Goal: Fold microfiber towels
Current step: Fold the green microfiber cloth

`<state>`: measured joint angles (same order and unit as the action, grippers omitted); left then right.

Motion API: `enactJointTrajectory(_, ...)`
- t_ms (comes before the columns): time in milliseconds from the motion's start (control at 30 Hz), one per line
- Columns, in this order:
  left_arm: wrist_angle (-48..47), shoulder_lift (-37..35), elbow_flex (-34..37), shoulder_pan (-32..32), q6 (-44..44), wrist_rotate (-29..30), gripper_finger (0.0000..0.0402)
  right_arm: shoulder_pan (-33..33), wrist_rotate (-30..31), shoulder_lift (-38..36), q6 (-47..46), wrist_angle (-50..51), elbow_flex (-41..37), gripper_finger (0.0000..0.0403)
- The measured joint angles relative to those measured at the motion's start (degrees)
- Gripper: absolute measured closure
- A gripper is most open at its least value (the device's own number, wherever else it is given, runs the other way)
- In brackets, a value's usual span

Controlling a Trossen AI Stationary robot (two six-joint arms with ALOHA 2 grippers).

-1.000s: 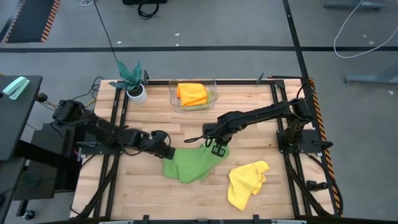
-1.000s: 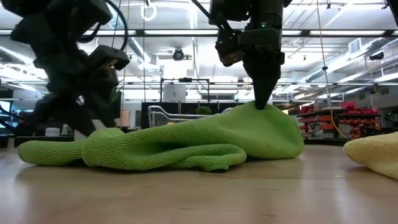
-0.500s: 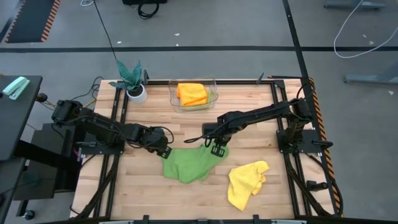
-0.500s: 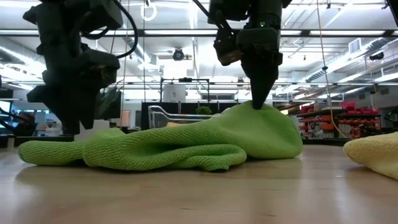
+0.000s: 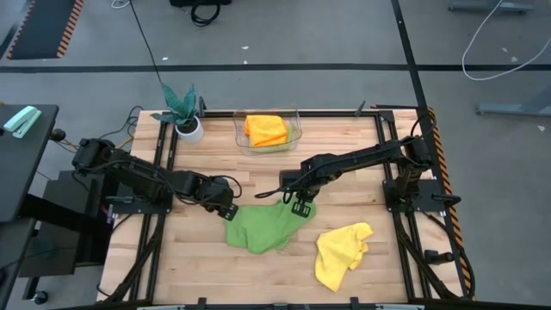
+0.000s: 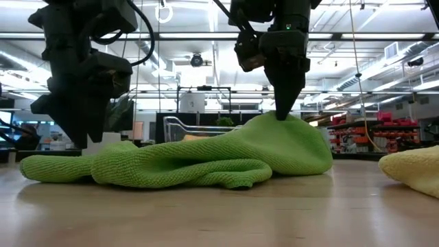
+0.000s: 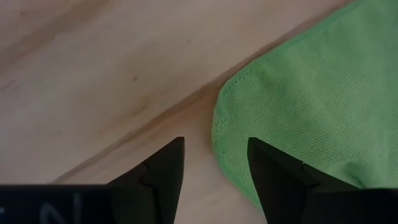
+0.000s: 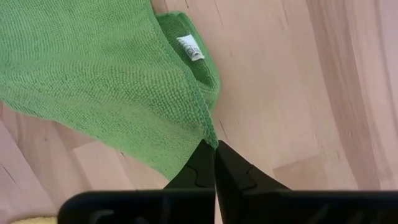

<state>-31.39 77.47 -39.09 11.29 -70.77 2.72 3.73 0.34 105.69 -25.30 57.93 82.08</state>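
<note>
Over the last second the left gripper (image 5: 229, 209) drew back from over the green towel (image 5: 263, 227) to its left corner, jaws spread and empty. Opposite, the right gripper (image 5: 300, 207) stayed pinched shut on the towel's other corner at mid-table, so the next fold probably awaited a second grasp.

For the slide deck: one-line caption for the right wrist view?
Right gripper pinches a corner of the green towel over the wooden table.
</note>
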Motion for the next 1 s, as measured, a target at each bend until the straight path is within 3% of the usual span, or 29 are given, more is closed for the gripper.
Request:
enactJointTrajectory(633,6.83,8.61,0.00,-2.58,0.97,-5.55,0.0220,0.02,-0.40,0.02,-0.20,-0.92,0.00,0.0402)
enactJointTrajectory(1000,6.99,8.68,0.09,-3.72,0.96,-5.80,0.0264,0.15,-0.48,0.02,-0.13,-1.14,0.00,0.0402)
